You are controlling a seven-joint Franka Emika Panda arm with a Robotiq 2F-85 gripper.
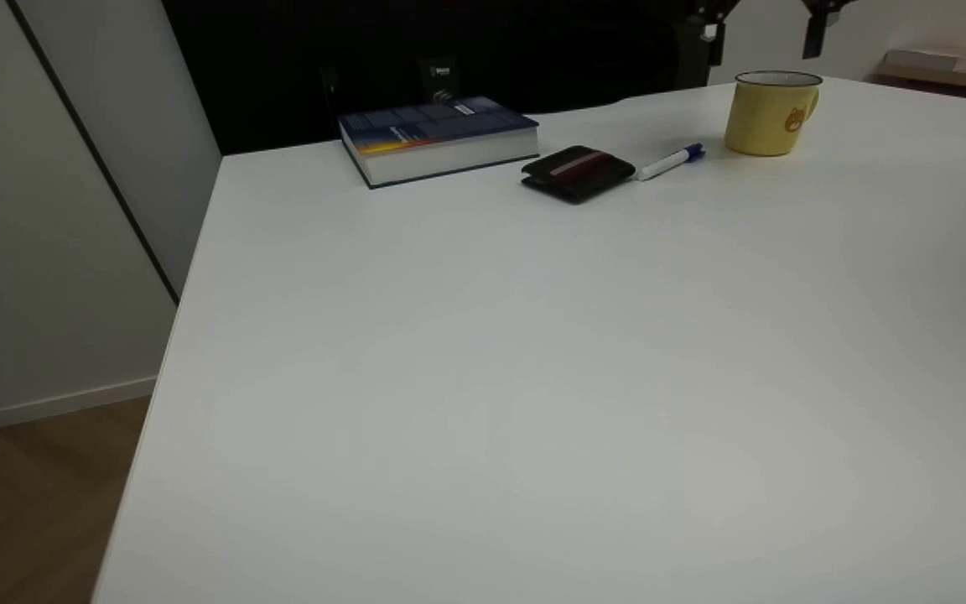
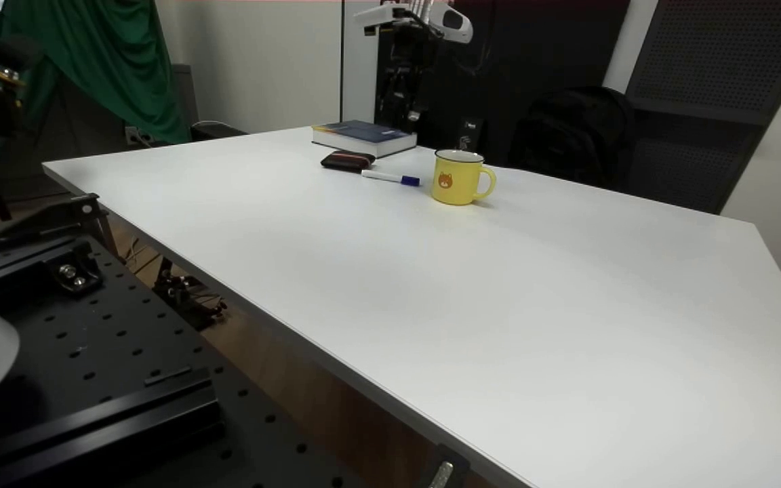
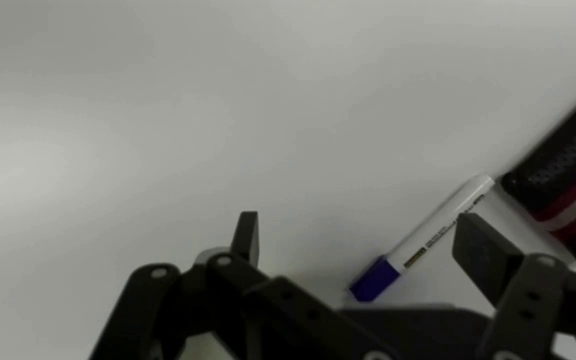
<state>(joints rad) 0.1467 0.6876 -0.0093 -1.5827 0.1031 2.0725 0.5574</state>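
Wrist view | claw [image 3: 358,220]: spread wide | marker [image 3: 424,236]: on table [image 3: 168,125], apart below, seen through the gap

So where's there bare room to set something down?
In both exterior views, bare white tabletop stretches from the wallet and yellow mug toward the camera, with another patch picture-right of the mug. It's crowded where book, wallet, marker and mug cluster; marker and wallet nearly touch.

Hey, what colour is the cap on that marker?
Dark blue; the cap shows best in the wrist view.
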